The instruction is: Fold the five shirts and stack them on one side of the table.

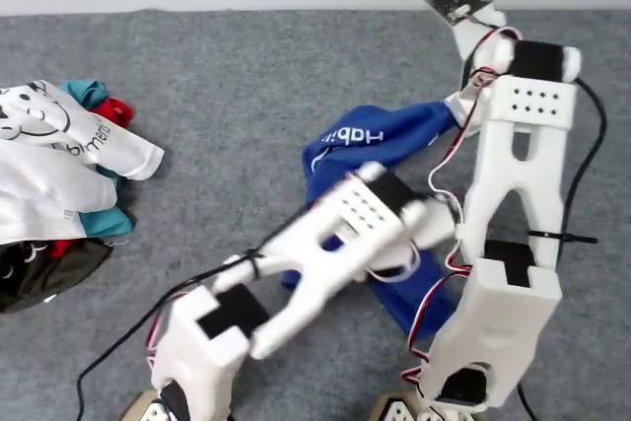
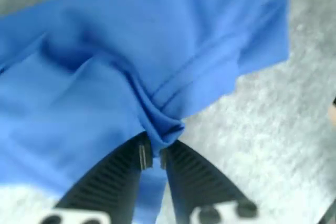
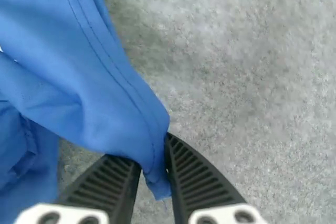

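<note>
A blue shirt [image 1: 380,140] with white print lies rumpled in the middle of the grey table, partly under both white arms. My left gripper [image 2: 155,153] is shut on a bunched fold of the blue shirt [image 2: 131,66], pinched between its black fingers. My right gripper [image 3: 153,163] is shut on a hemmed edge of the blue shirt [image 3: 68,77], lifted over the carpet. In the high view the right arm's gripper [image 1: 461,108] holds the shirt's far right end, and the left arm [image 1: 365,214] lies across its near part. A pile of other shirts [image 1: 59,184] sits at the left.
The pile at the left holds white [image 1: 54,145], teal [image 1: 94,96], red [image 1: 113,110] and black [image 1: 44,273] garments, loosely heaped. Grey carpet-like table surface [image 1: 227,76] lies open between the pile and the blue shirt. Cables trail from both arms near the front edge.
</note>
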You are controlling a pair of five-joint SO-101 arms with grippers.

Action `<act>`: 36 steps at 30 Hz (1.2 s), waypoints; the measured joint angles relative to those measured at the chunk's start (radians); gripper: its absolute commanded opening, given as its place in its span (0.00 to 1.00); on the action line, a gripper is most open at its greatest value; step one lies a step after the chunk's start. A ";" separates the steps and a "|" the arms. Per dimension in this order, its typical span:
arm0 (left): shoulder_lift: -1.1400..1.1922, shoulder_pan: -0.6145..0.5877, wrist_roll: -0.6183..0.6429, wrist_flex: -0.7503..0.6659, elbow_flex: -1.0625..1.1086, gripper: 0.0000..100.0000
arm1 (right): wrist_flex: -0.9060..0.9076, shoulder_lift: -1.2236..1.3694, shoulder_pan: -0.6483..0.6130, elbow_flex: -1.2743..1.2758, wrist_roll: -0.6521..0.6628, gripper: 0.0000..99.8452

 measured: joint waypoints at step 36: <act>-0.173 -0.107 -0.077 -0.133 0.321 0.10 | 0.021 -0.002 0.020 0.000 0.000 0.01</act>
